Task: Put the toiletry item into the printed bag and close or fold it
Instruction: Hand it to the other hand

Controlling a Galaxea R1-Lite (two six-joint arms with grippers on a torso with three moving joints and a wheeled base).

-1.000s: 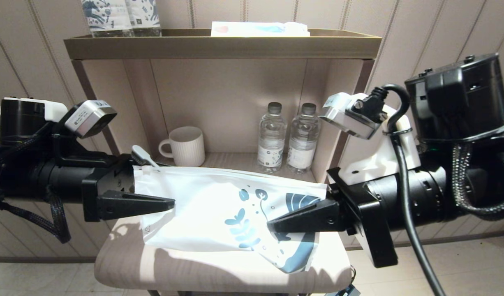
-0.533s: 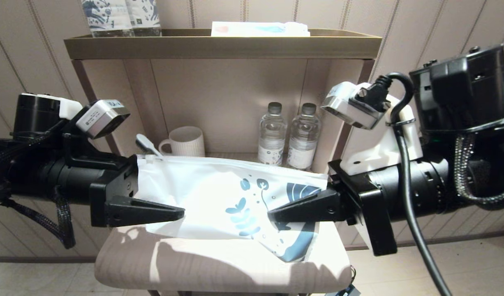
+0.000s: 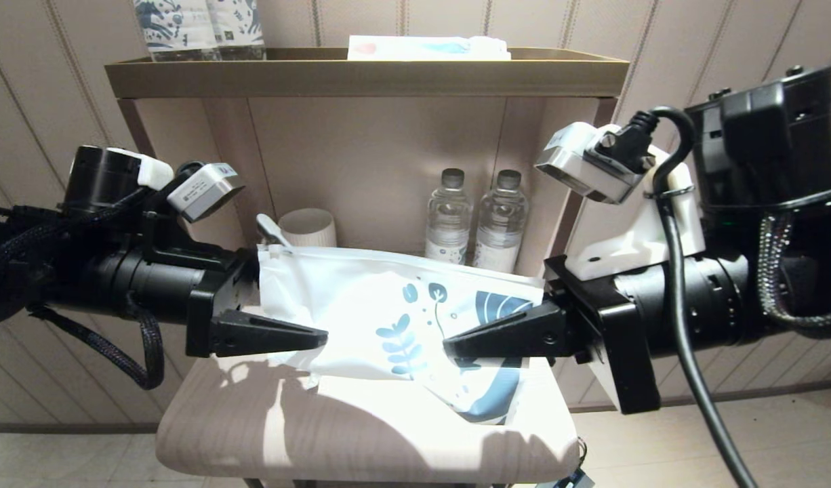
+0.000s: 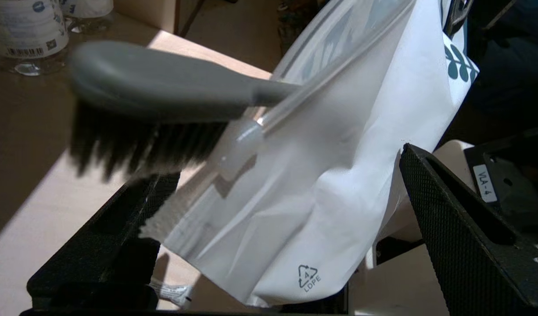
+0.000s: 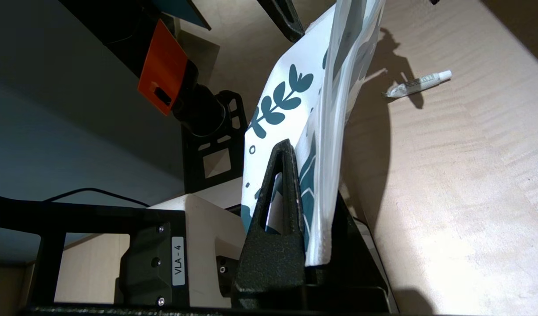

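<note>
The pouch (image 3: 388,325) is the landmark here, held up above the stool (image 3: 253,427) with its printed end toward the right arm. Nearest the camera, the stool's pale top lies just below the pouch. At the pouch's printed end the right gripper (image 3: 456,347) is clamped on the material; the right wrist view shows the bag edge pinched between its jaws. At the pouch's plain end the left gripper (image 3: 317,333) stands spread wide and holds nothing, one finger in front of the pouch, the plain end sitting loosely between the jaws. The toothbrush (image 3: 270,229) is mostly inside the pouch; only its bristle head pokes out past the mouth at that plain end. Behind the pouch, on the shelf, stand a mug (image 3: 309,227) and two water bottles (image 3: 473,217).

The insertion step looks nearly finished. The next move probably calls for nudging the brush head fully inside the mouth, then pressing the opening shut or folding that end over while the right gripper holds the far end.
</note>
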